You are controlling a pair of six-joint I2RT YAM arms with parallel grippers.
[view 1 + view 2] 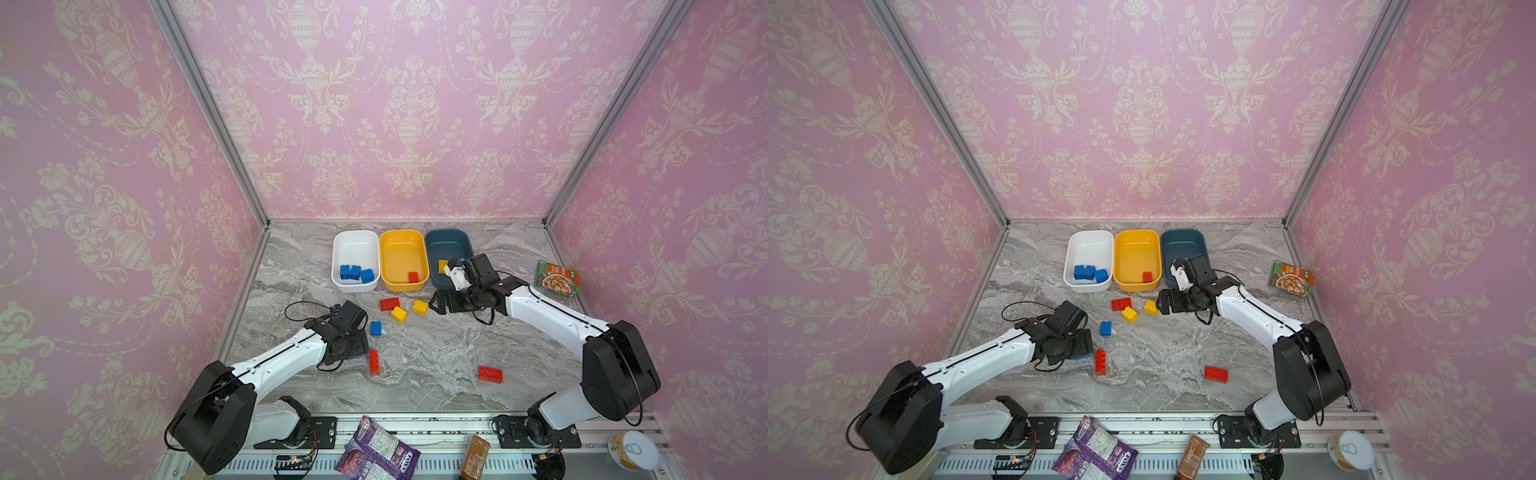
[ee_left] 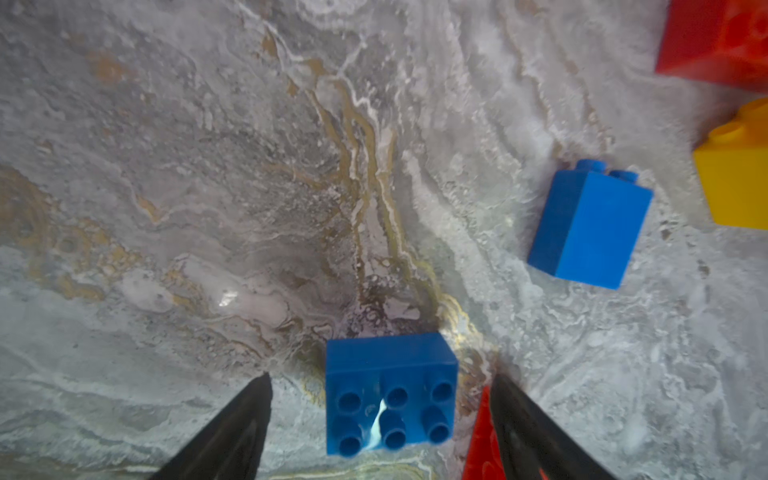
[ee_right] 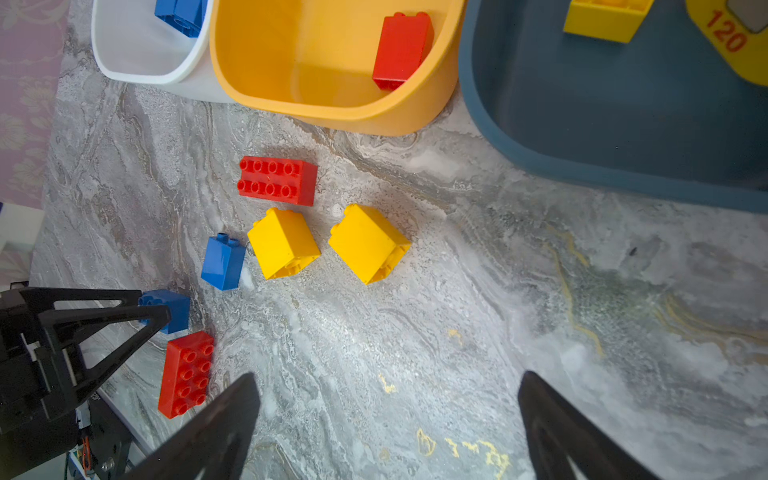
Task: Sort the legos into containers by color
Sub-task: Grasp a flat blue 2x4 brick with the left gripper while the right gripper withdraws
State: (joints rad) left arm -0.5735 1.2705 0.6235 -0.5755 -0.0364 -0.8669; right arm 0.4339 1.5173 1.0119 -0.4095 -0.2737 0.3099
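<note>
- Straddling a blue brick on the tabletop, left end effector stands open, with gaps on either side.
- Right end effector gapes empty over bare tabletop; a yellow label reads "120".
- Blue legos sit in the white tub; loose ones lie mid-tabletop.

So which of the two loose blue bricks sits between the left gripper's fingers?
The six-stud blue brick, between the open jaws of the left gripper, beside the long red brick. The other blue brick lies apart, nearer the yellow bricks.
</note>
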